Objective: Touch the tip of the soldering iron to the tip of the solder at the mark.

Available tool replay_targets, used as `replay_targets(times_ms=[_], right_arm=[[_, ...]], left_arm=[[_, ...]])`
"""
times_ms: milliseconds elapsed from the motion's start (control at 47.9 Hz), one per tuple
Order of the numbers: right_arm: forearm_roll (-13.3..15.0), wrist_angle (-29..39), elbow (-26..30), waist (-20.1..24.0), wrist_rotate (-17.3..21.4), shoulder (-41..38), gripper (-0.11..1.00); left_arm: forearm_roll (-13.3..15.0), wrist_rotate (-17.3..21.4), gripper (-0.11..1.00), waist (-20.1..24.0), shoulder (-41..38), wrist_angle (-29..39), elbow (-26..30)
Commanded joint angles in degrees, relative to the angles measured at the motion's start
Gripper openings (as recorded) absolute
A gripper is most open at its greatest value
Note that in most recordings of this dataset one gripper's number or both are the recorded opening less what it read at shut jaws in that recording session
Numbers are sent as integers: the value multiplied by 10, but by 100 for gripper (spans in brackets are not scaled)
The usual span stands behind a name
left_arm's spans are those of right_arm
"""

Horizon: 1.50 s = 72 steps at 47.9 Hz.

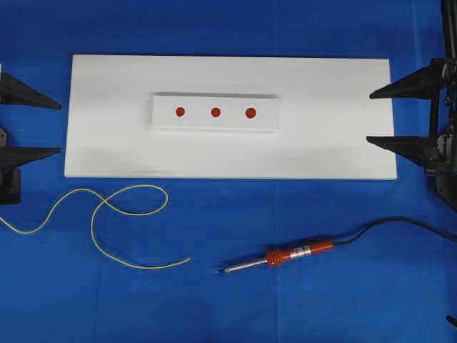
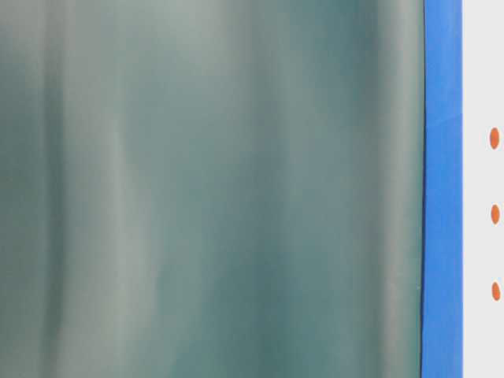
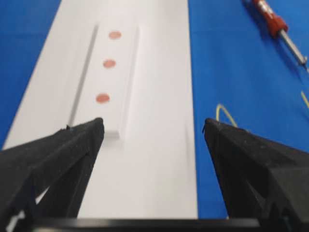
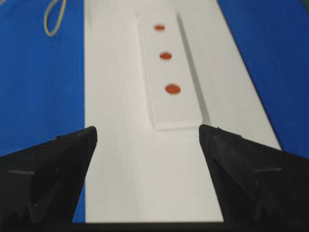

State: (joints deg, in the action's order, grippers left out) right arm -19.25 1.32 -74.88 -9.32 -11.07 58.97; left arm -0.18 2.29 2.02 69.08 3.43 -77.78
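The soldering iron (image 1: 289,256) lies on the blue cloth at the front right, its orange-red body angled and its fine tip pointing left; its shaft also shows in the left wrist view (image 3: 277,26). The solder (image 1: 107,221), a thin yellow wire in loose curves, lies at the front left. Three red marks (image 1: 215,112) sit in a row on a small raised white block (image 1: 164,118). My left gripper (image 1: 60,128) stands open at the left edge, empty. At the right edge my right gripper (image 1: 368,117) is open too, with nothing between its fingers. Both are far from the tools.
A large white board (image 1: 321,143) carries the raised block in the middle of the table. The iron's black cord (image 1: 400,223) runs off to the right edge. The table-level view is mostly a blurred grey-green surface, with the marks (image 2: 494,214) at its right edge.
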Motion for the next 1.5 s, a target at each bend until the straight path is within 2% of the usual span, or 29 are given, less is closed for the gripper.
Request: replay_targets(times_ms=[0, 334, 1483], right_arm=[[-6, -19, -2, -1, 1, -10, 80], [-6, -30, -7, 0, 0, -17, 73], [-5, -27, -7, 5, 0, -18, 73]], left_arm=[[0, -5, 80, 2, -3, -7, -4], [0, -18, 80, 2, -3, -10, -8], [0, -17, 80, 2, -3, -6, -8]])
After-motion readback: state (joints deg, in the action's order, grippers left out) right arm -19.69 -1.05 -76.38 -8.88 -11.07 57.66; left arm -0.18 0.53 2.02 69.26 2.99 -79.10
